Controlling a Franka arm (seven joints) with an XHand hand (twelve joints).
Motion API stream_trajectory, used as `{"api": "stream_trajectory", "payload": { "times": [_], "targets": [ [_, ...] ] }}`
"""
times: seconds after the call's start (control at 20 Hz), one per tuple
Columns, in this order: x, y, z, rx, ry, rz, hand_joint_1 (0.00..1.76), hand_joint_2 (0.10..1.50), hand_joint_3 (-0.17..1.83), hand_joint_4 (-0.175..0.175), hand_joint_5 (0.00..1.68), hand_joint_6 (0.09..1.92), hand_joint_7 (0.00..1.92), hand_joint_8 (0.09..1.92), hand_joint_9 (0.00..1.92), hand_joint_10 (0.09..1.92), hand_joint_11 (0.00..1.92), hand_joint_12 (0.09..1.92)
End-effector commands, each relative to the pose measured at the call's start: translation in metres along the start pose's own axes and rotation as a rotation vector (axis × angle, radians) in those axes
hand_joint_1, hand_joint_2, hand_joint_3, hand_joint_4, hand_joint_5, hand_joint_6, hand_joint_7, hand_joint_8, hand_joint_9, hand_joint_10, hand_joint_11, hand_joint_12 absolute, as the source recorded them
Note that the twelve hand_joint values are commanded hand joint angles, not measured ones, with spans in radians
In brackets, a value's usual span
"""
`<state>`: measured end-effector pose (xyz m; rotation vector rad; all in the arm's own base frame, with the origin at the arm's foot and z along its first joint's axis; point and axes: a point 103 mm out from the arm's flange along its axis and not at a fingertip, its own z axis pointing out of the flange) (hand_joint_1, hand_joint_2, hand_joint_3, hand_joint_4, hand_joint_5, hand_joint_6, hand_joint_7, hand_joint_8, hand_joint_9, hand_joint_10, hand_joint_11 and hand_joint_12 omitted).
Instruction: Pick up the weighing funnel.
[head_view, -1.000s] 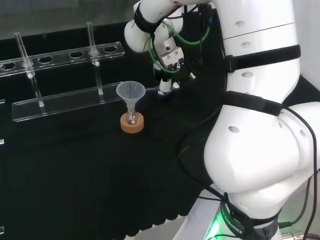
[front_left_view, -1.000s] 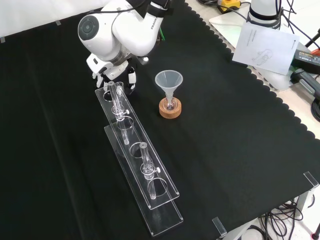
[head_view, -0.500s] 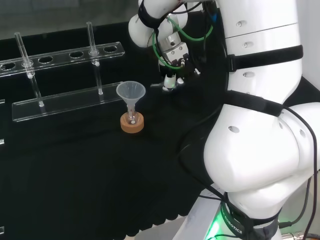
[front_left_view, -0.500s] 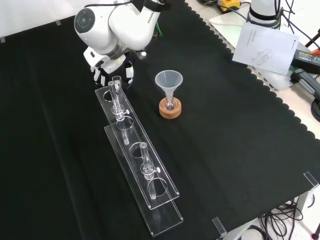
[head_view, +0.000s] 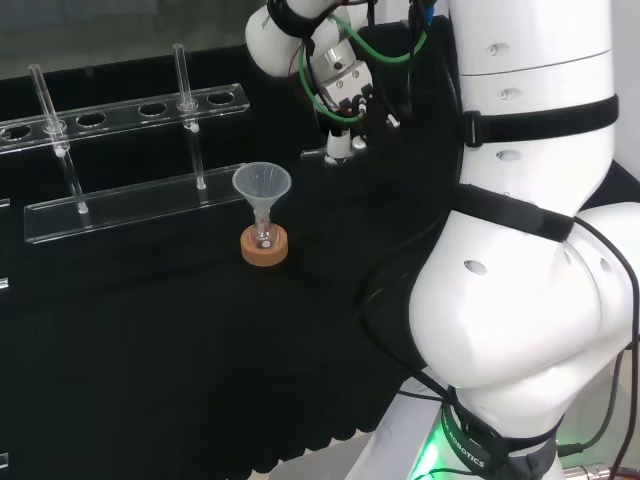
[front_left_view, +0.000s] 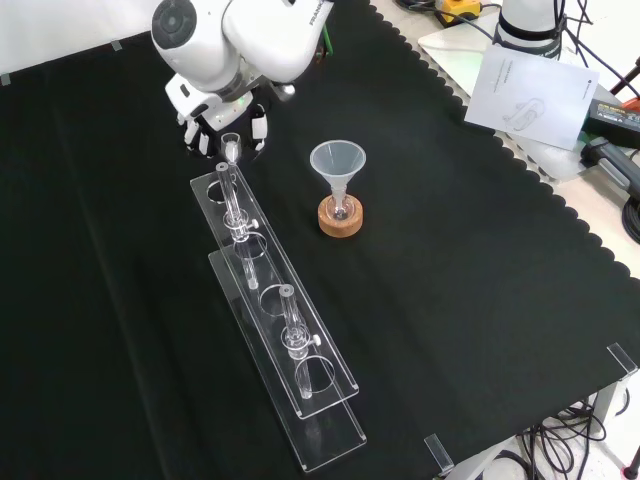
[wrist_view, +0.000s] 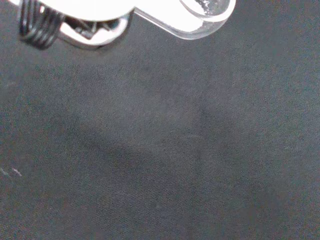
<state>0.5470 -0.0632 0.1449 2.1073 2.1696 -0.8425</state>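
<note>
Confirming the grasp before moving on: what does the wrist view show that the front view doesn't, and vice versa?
Wrist view: the clear weighing funnel held against the hand, black cloth beneath. Front view: the funnel in its flask on a cork ring, the tube rack, a paper sheet. Both: the hand and the black cloth.

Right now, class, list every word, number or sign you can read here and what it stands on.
White printed paper sheet at the front view's upper right: text too small to read.
Dark band at the white robot arm's base, head view: maker's lettering only, left unquoted.
Clear plastic rack: no marks seen.
</note>
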Motion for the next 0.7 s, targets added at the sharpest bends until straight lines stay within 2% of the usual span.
{"api": "stream_trajectory", "payload": {
  "times": [0.05, 0.7],
  "targets": [
    [-0.002, -0.027, -0.026, -0.006, -0.038, 0.039, 1.11, 0.67, 0.66, 0.175, 1.22, 0.77, 0.63, 0.63, 0.97, 0.4, 0.73, 1.15],
    [-0.016, -0.077, -0.063, -0.042, -0.064, 0.1, 1.11, 0.68, 0.66, 0.175, 1.21, 0.78, 0.62, 0.64, 0.98, 0.38, 0.78, 1.11]
  ]
}}
